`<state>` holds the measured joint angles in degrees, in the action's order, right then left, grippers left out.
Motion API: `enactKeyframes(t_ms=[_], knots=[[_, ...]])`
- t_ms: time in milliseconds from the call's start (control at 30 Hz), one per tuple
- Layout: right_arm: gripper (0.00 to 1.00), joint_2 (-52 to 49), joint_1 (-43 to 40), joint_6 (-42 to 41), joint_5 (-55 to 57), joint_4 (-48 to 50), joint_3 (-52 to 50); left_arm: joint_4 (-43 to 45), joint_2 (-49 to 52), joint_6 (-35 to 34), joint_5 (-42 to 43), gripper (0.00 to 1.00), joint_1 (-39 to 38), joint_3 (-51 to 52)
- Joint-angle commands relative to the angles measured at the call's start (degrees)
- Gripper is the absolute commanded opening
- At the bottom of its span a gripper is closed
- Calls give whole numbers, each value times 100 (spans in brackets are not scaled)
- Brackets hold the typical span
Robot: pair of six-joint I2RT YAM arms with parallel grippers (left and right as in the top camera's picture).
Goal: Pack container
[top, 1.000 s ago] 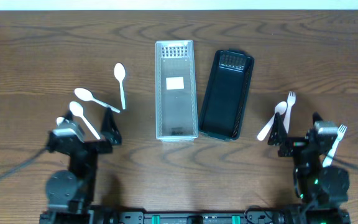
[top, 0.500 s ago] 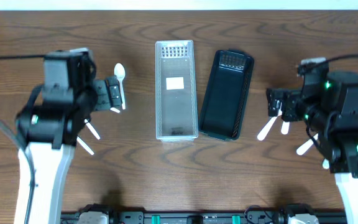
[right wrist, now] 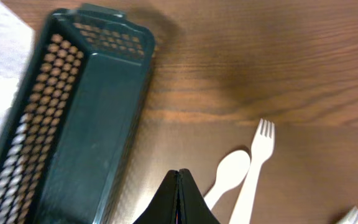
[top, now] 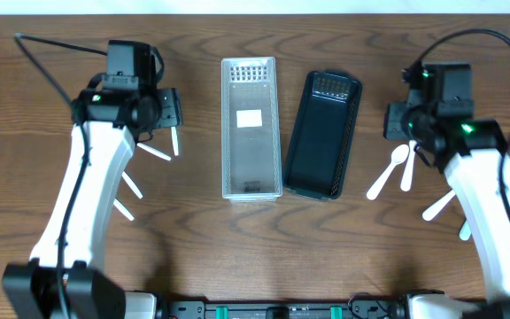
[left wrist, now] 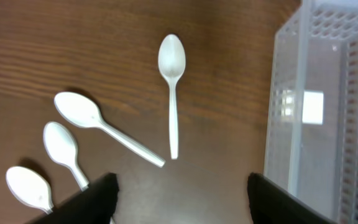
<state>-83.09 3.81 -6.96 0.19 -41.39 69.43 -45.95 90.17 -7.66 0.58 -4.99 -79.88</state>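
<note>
Clear plastic container (top: 251,128): I am seeing it lying lengthwise on the wooden table (top: 237,257), with only a white patch showing on its floor
Black container (top: 322,135): it is lying just right of the clear plastic container, slightly skewed, and looking empty
Spoons (left wrist: 171,93): four white ones are lying loose on the wood left of the clear plastic container, one of them closest to its wall
Left gripper (left wrist: 182,199): it is hanging over those spoons, left of the clear plastic container, its jaws standing apart and gripping nothing
Right gripper (right wrist: 179,186): it is hanging right of the clear plastic container, beyond the black one, fingers pressed together on nothing
Fork (right wrist: 257,168) and single spoon (right wrist: 229,174): I am watching them lying side by side, farther right of the clear plastic container than the black one
</note>
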Motion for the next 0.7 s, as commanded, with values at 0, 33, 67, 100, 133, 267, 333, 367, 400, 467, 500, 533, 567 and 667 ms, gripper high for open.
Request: enactKeyframes(t_ms=[0, 33, 67, 100, 133, 267, 333, 367, 400, 467, 500, 533, 567, 667], knots=[[1, -518, 28, -39, 153, 275, 61, 149, 321, 11, 31, 47, -7, -107], [1, -702, 28, -22, 151, 387, 61, 203, 420, 9, 31, 43, -7, -107], [1, -876, 28, -13, 122, 476, 61, 245, 501, 9, 33, 38, -7, -107], [1, -1021, 28, 50, 70, 538, 61, 282, 579, 7, 33, 36, -9, -107], [1, -1193, 28, 138, -7, 599, 61, 308, 669, 4, 35, 32, -11, -107], [1, -1755, 31, 278, -219, 782, 61, 330, 981, -13, 55, 24, -37, -107], [1, -1976, 44, 278, -227, 866, 61, 345, 1093, -11, 227, 19, -66, -107], [1, -2081, 52, 280, -269, 914, 61, 358, 1143, -11, 365, 15, -83, -107], [2, -2159, 57, 282, -323, 955, 61, 378, 1182, -9, 509, 11, -105, -107], [1, -2304, 61, 278, -424, 1032, 61, 433, 1252, -9, 675, 6, -151, -107], [1, -2343, 61, 278, -474, 1045, 61, 459, 1272, -7, 695, 6, -186, -105], [1, -2369, 61, 278, -481, 1058, 61, 490, 1281, -2, 695, 6, -216, -105], [1, -2376, 61, 280, -490, 1062, 61, 520, 1281, 13, 695, 6, -247, -105], [1, -2374, 61, 400, -527, 1158, 61, 649, 1281, 15, 699, 6, -350, -105]])
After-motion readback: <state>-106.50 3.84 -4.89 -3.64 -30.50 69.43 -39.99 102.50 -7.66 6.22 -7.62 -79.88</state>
